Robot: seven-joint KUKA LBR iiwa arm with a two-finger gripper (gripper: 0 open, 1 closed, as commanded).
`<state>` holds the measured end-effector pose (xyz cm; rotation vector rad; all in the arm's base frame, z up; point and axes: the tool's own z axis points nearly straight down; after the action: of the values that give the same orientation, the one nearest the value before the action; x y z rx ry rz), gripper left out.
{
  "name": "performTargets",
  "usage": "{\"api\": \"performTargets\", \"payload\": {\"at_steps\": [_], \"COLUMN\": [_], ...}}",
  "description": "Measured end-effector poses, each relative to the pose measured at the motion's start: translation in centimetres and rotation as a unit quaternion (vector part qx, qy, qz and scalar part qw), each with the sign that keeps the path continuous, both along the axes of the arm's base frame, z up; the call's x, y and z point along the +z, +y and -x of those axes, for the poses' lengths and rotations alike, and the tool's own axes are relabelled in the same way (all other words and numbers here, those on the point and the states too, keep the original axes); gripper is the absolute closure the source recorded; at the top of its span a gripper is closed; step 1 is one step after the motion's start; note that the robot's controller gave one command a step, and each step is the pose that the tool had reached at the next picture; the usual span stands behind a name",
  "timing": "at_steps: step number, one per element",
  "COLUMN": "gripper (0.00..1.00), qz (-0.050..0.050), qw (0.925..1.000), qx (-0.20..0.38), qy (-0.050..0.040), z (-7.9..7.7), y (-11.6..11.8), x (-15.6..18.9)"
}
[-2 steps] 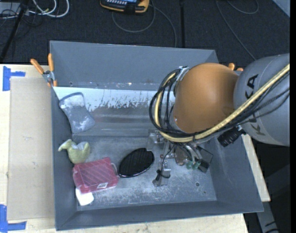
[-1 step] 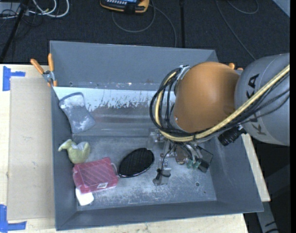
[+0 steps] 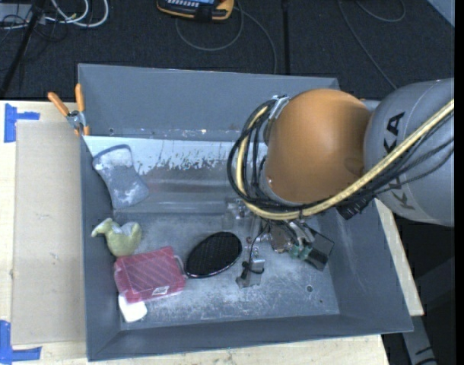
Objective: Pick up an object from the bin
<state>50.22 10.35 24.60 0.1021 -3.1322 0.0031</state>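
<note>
down low in the grey bin [image 3: 201, 105], the gripper [image 3: 249, 274] sits just right of a black oval pad [image 3: 213, 254], maybe a brush. how far it is open cannot be told. left of the pad lie a pink packet [image 3: 148, 274], a white block [image 3: 131, 309] and a pale green toy [image 3: 119, 236].

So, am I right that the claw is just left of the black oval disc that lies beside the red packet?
Not quite: in the camera view the claw is just right of the black oval disc, not left. The disc does lie beside the red packet.
</note>
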Motion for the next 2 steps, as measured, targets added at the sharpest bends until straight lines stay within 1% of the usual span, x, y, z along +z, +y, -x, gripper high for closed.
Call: {"api": "performTargets", "payload": {"at_steps": [1,2], "gripper": [0.0,0.0], "qz": [-0.002,0.0], "qw": [0.9988,0.9997], "qx": [0.049,0.023], "qy": [-0.0064,0.0025], "z": [-1.9,-1.9], "y": [0.9,0.7], "x": [-3.1,-6.7]}}
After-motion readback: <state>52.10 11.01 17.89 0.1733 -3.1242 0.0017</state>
